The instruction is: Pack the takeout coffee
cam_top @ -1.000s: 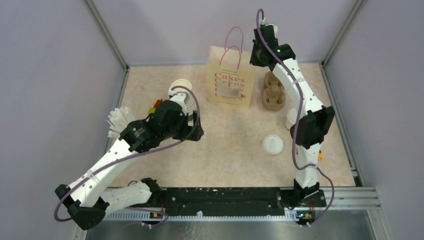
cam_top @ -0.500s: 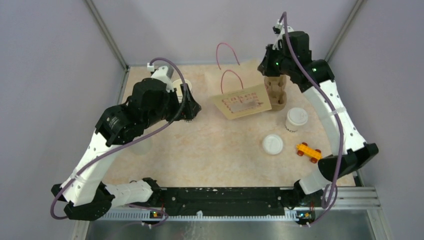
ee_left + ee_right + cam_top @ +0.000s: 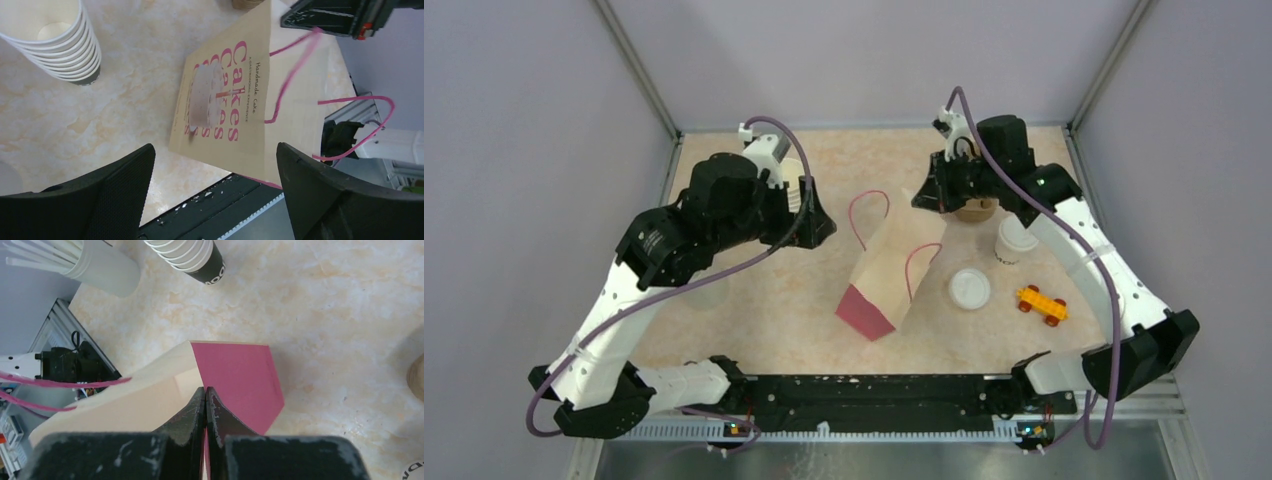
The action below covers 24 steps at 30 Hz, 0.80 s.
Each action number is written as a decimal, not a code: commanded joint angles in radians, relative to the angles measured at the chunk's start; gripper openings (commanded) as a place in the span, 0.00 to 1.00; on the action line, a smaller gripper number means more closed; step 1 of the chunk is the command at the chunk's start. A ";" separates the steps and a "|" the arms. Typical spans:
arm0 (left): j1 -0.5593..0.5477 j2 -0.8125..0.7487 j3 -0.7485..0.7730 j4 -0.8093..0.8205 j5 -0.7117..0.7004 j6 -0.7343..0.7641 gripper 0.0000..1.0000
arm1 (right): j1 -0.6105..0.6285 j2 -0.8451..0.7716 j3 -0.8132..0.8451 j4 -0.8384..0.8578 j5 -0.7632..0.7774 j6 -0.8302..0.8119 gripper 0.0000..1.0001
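Loose lid & orange toy nearest on counter. Paper bag tilted, top edge pinched in R jaws. Takeout coffee upright on counter, just right of bag top. L jaws wide, empty, near cup stack.

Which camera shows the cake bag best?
The left wrist view: the paper bag fills it, with its Cakes lettering readable. The top view shows it small and tilted; the right wrist view shows only its plain side and pink side panel.
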 commanded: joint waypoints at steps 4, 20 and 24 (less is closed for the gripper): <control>0.004 -0.059 -0.061 0.131 0.187 0.136 0.99 | 0.027 0.026 0.029 0.110 -0.060 -0.060 0.09; 0.004 -0.026 -0.148 0.244 -0.039 0.114 0.99 | 0.043 0.010 0.157 0.123 0.250 0.146 0.58; 0.006 0.022 -0.018 0.128 -0.071 0.083 0.99 | 0.000 -0.017 0.140 0.077 0.461 0.212 0.59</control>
